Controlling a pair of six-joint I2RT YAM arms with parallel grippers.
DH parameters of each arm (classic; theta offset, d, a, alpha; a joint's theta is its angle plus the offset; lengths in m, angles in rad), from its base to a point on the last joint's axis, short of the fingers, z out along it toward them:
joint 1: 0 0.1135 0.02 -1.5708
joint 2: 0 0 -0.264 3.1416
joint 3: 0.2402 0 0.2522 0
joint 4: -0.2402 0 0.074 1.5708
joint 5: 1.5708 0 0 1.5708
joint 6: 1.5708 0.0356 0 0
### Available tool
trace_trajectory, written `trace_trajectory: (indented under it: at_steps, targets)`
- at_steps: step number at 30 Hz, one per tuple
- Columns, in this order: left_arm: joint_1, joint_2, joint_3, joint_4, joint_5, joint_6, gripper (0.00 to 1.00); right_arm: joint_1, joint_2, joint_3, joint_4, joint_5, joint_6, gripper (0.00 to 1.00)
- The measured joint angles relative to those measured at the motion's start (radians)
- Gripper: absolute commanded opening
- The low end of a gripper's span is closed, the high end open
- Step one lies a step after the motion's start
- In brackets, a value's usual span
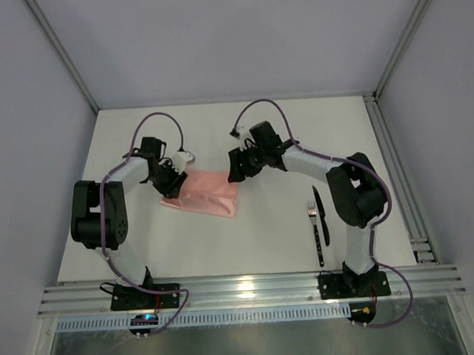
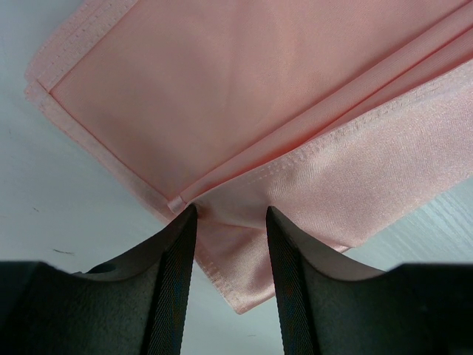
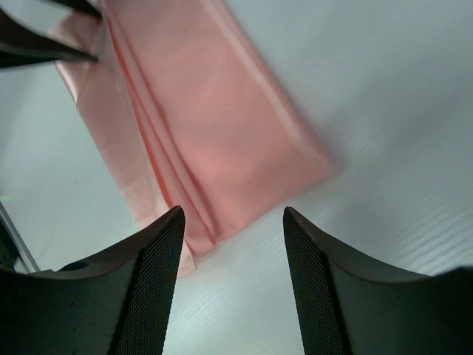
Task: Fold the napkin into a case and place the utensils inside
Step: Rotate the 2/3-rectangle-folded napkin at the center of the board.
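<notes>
The salmon-pink napkin (image 1: pixel 206 194) lies folded into a layered strip at mid-table, with long pleats showing in the left wrist view (image 2: pixel 222 96) and the right wrist view (image 3: pixel 214 126). My left gripper (image 1: pixel 174 179) is low at its left end. Its jaws (image 2: pixel 230 209) stand apart astride a flat corner of the cloth, not pinching it. My right gripper (image 1: pixel 238 166) hovers over the right end, open (image 3: pixel 233 211), with bare table between its fingers. The utensils lie at the right: a dark knife (image 1: pixel 322 217) and a fork (image 1: pixel 316 237) with pale tines.
The white table (image 1: pixel 255 239) is walled by grey panels at the back and sides. An aluminium rail (image 1: pixel 250 288) runs along the near edge by both arm bases. The left gripper's fingers (image 3: pixel 44 44) show at the top left of the right wrist view.
</notes>
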Motion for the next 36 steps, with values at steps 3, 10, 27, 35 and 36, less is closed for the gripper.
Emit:
trace_trajectory:
  at_steps: [3,10,27,35,36]
  targets:
    - [0.000,0.001,0.000,0.001,0.000,-0.001,0.45,-0.062,-0.014,-0.005,0.077,0.013,0.118,0.61]
    - [0.001,0.002,0.000,0.003,0.000,-0.013,0.45,-0.124,0.131,0.022,0.135,0.010,0.281,0.61]
    - [0.002,0.004,0.003,0.006,0.000,-0.026,0.44,-0.103,0.265,0.139,0.137,-0.220,0.401,0.54]
    - [0.003,0.011,0.011,0.003,0.000,-0.026,0.44,-0.063,0.166,-0.032,0.194,-0.217,0.428,0.54]
    - [0.003,0.013,0.013,0.002,0.000,-0.026,0.44,-0.058,0.153,-0.055,0.210,-0.216,0.435,0.54]
